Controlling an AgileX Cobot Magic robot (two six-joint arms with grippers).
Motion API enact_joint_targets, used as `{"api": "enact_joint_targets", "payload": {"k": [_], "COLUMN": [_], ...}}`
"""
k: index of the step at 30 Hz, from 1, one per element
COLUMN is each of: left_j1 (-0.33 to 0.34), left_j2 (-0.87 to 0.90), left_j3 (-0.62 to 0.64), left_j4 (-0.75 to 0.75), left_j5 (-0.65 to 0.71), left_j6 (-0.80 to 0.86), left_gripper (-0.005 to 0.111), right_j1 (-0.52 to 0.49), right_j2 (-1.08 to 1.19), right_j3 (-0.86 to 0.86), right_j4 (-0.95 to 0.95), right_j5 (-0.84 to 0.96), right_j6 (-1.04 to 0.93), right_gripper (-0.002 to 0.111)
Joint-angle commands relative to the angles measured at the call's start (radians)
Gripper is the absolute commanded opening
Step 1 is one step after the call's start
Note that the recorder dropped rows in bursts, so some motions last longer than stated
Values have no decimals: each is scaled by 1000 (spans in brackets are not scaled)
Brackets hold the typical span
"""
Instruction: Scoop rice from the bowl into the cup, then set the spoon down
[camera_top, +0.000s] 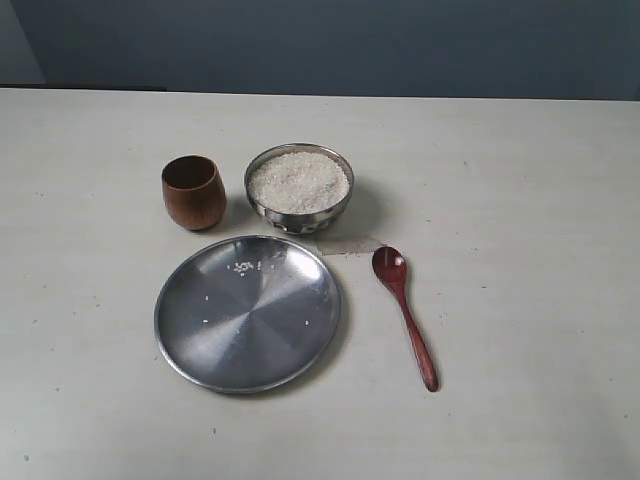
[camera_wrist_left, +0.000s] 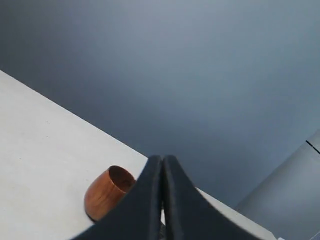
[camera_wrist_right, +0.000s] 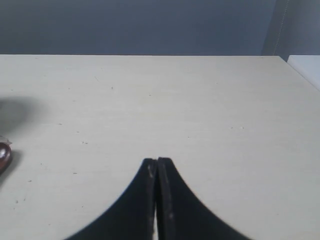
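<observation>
The steel bowl (camera_top: 299, 190) stands at the table's middle, filled with white rice (camera_top: 299, 181). Just left of it stands the brown wooden cup (camera_top: 193, 192), also visible in the left wrist view (camera_wrist_left: 106, 193), dark inside. The reddish-brown spoon (camera_top: 404, 313) lies on the table right of the plate, its oval bowl toward the steel bowl; a sliver of it shows at the edge of the right wrist view (camera_wrist_right: 4, 156). Neither arm appears in the exterior view. My left gripper (camera_wrist_left: 162, 159) is shut and empty, the cup beside it. My right gripper (camera_wrist_right: 157, 161) is shut over bare table, holding nothing.
A large flat steel plate (camera_top: 248, 312) lies in front of the cup and bowl, with a few loose rice grains (camera_top: 245, 266) on it. A small clear scrap (camera_top: 352, 245) lies between bowl and spoon. A dark wall runs behind the pale table (camera_top: 520, 200).
</observation>
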Motion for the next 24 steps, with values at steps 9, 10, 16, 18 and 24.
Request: {"api": "enact_joint_targets", "payload": {"k": [9,10,16,18,24], "left_j1": [-3,-3,-3,-3,-3], "left_j2": [208,252,769,933,1236], "left_j3": [-321,-349,-612,-686,-790], "left_j4": [156,161,179,179,182], "left_j5": [142,155,333,382,419], "left_j6": [23,31,129,191,282], "left_gripper": [0,0,0,0,0], "right_j1": [-5,-5,-5,-5,-5], "right_j2": [-4,-4,-4,-4,-4], "right_j3": [5,5,5,5,5], "right_j4": [1,1,1,1,1], "right_j5": [-11,-11,-11,-11,-11], "right_j6": [-1,-1,-1,-1,-1], "right_gripper": [0,0,0,0,0]}}
